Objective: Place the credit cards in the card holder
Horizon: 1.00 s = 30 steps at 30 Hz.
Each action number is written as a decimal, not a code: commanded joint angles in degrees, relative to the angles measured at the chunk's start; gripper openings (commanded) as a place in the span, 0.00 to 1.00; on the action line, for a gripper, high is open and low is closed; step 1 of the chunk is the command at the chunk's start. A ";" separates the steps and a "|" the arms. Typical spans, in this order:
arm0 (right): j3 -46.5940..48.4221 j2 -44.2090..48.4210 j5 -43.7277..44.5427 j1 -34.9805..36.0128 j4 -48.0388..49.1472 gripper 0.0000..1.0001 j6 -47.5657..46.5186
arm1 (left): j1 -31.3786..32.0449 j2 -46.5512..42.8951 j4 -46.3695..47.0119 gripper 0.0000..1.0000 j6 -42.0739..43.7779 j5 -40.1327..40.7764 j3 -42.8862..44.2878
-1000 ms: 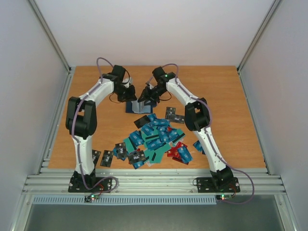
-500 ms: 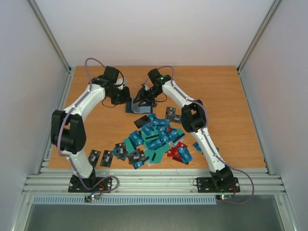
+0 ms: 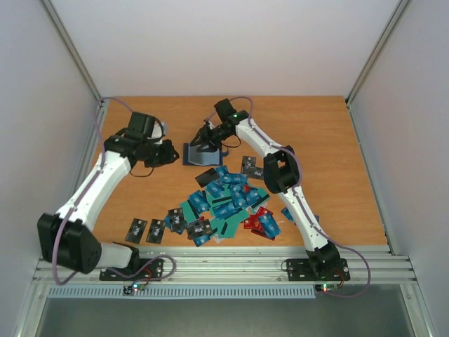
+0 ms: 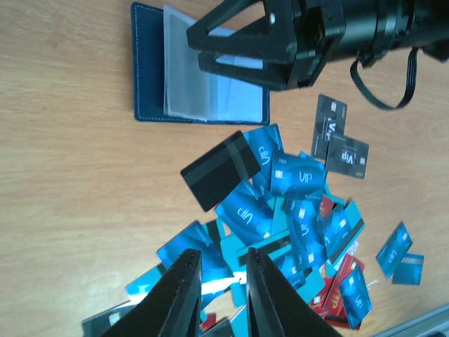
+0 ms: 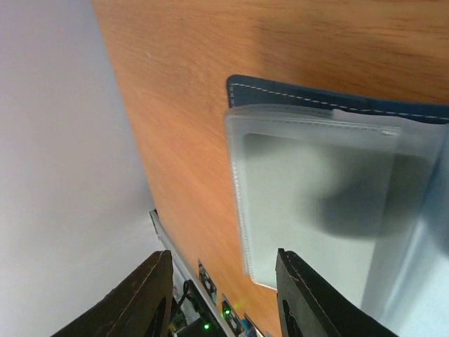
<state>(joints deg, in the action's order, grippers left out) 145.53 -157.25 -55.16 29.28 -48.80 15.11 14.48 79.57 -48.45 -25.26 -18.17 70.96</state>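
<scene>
A wooden, orange-brown surface [image 3: 330, 161] fills the floor of a booth closed in by plain white walls [image 3: 231, 42] at the back and on 2 sides, with 2 slanted metal posts [image 3: 72, 53] in the rear corners. Along the near edge runs a ribbed aluminium rail [image 3: 224, 265], and just below it a pale perforated strip [image 3: 231, 290] above a grey panel [image 3: 224, 317].

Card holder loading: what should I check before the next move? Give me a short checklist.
1. Card holder lies open, sleeves up: ok.
2. Right gripper open over it, holding nothing: ok.
3. Right gripper pressing the holder flat: cannot tell.
4. Card in the left gripper: not ok, its narrow gap is empty.
5. Cards lying loose in a pile below the left gripper: ok.
6. Top sleeve free for a card: cannot tell, it looks cloudy.
</scene>
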 commanded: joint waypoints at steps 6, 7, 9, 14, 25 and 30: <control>-5.95 16.37 7.64 1.54 -7.19 0.42 -9.53 | -0.50 -16.73 1.36 0.58 -0.98 4.96 -12.44; -10.10 20.04 9.40 1.82 -6.06 0.42 -10.14 | -0.58 -18.29 1.78 0.62 -1.53 4.71 -13.89; -19.19 27.47 12.63 2.17 -2.94 0.43 -9.93 | -0.53 -20.91 1.30 0.76 -2.36 4.20 -16.59; -41.77 46.75 23.38 2.10 0.46 0.43 -5.00 | -0.51 -23.19 -8.91 0.79 -3.85 3.25 -17.83; -78.80 80.50 40.09 2.24 -12.03 0.49 3.58 | 8.49 -22.32 -10.76 0.69 -4.79 -5.07 -20.50; -86.40 85.92 38.18 2.27 -13.35 0.49 4.53 | 13.42 -18.87 -11.99 0.68 -6.13 -1.83 -18.92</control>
<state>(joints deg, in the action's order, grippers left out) 63.02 -74.81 -18.52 31.46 -60.10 17.34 25.43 58.83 -59.09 -29.65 -21.80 50.11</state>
